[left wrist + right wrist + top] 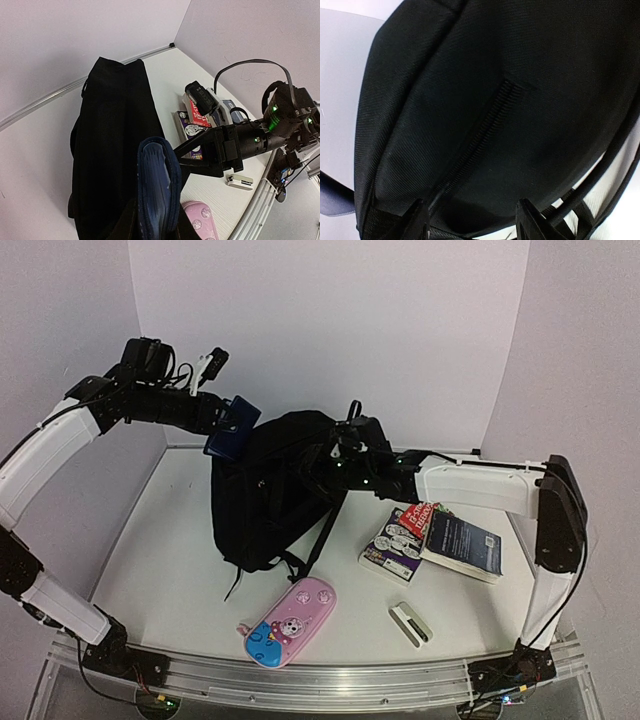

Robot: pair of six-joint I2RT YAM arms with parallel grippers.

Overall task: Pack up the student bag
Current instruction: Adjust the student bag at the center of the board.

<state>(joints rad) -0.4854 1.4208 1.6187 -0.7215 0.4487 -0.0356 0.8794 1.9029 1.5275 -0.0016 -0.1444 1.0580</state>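
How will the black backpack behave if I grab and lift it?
Likely floppy: the student bag is soft fabric, so it should sag and fold around a grip. Probably light, since it looks unfilled. Its loose strap may drag or snag.

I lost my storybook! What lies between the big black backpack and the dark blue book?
A purple paperback with cartoon pictures lies there in the top view, beside the dark blue book.

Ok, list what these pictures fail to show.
Student bag opening: top view, its black folds and the right arm hide it.
Left gripper: left wrist view, navy wallet covers its fingers.
Pencil case: left wrist view, cut off by the bottom edge.
Small white object: top view, too small to identify.
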